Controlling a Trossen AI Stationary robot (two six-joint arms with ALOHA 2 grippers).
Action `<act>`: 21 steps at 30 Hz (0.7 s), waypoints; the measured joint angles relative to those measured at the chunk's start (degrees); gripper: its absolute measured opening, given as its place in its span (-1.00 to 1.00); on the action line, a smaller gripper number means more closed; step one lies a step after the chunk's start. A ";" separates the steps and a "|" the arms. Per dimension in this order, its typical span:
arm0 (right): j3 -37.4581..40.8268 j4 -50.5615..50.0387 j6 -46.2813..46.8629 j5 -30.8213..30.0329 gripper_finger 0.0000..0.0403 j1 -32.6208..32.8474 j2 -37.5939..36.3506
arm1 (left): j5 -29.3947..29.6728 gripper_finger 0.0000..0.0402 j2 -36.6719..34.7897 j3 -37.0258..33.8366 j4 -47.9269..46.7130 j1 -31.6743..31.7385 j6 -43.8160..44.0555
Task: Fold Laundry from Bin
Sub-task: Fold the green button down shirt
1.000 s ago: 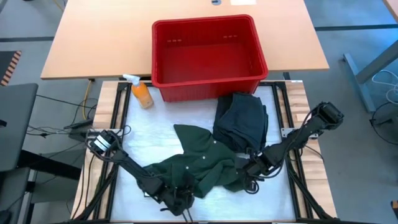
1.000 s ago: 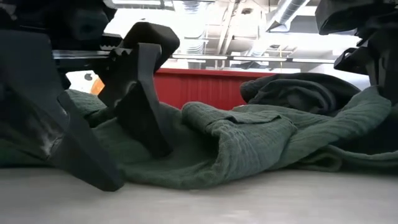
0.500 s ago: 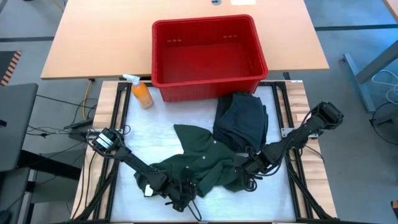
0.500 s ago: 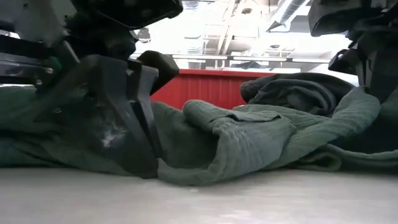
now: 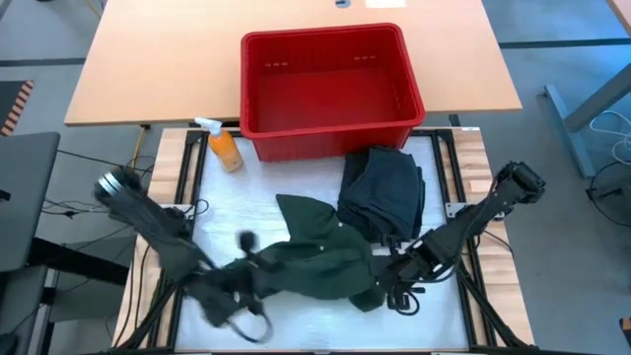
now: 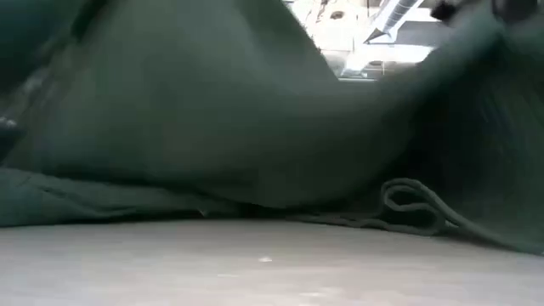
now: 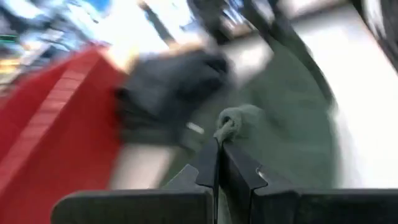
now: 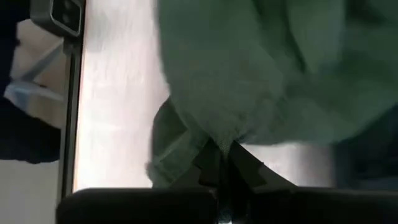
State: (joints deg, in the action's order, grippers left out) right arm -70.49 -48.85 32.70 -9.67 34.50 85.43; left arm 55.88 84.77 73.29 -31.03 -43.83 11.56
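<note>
No legible text, labels, brand marks, numbers or signs in any view.
</note>
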 joint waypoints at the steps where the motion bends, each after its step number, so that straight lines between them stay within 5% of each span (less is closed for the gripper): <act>1: -1.89 -1.55 -1.10 -0.91 -0.86 -0.04 0.00 | 3.64 -1.00 -2.75 0.03 -0.74 -1.40 0.88; 11: -16.26 -13.69 -14.70 -10.28 -0.86 -3.62 0.00 | 30.36 -1.00 -17.45 -0.45 -2.14 -15.21 0.72; 21: -17.09 -6.28 -38.71 -8.25 -0.77 -22.61 0.08 | 34.19 -1.00 -18.69 -0.47 -2.85 -17.04 -0.15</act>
State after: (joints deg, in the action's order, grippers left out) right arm -87.57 -55.13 -6.01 -17.91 11.89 85.50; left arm 90.07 66.08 72.82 -33.87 -60.86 11.41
